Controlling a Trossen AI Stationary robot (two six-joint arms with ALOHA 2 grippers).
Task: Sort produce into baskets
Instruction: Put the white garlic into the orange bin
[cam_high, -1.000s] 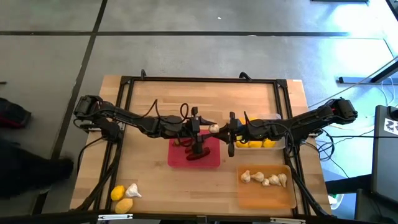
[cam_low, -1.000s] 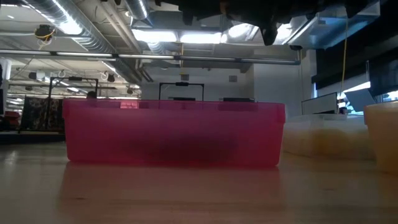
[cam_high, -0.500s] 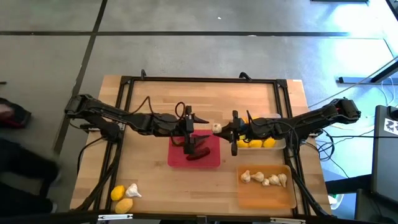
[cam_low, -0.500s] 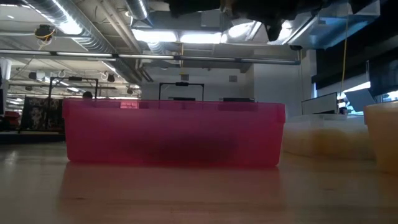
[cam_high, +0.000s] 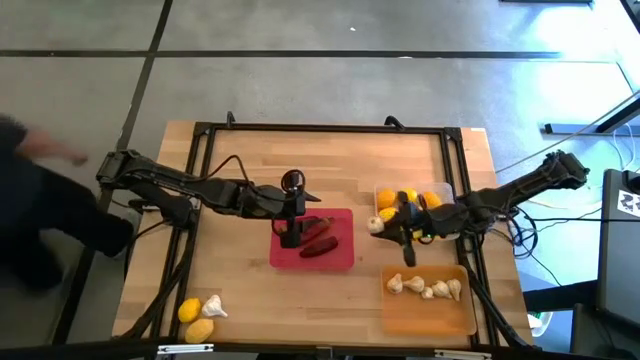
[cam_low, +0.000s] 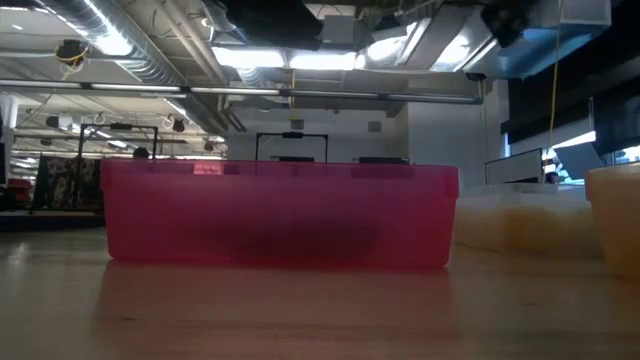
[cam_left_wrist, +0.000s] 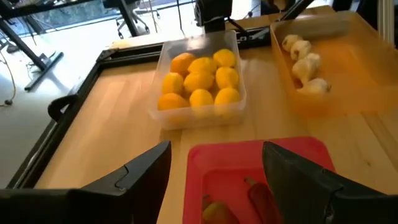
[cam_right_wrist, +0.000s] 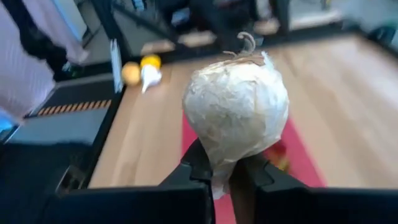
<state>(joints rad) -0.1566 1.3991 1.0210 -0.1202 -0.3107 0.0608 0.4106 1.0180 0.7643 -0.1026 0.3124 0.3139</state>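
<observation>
Showing a wooden table (cam_high: 240, 170) edged by a black frame (cam_high: 320, 129), with a blurred person (cam_high: 40, 215) at its left side. Three trays: red tray (cam_high: 343, 257) holding dark chili peppers (cam_high: 320, 238); orange tray (cam_high: 430, 312) holding garlic bulbs (cam_high: 427, 287); clear tray (cam_left_wrist: 198, 111) holding lemons (cam_left_wrist: 200, 79). One lemon, one tan potato-like item and one garlic bulb (cam_high: 213, 306) lie loose at the table's near left corner. Left tool (cam_high: 290, 232), fingers spread and empty, hangs over the red tray. Right tool (cam_high: 385, 226), clamped on a garlic bulb (cam_right_wrist: 236, 112), sits between red and clear trays. No legible writing.
</observation>
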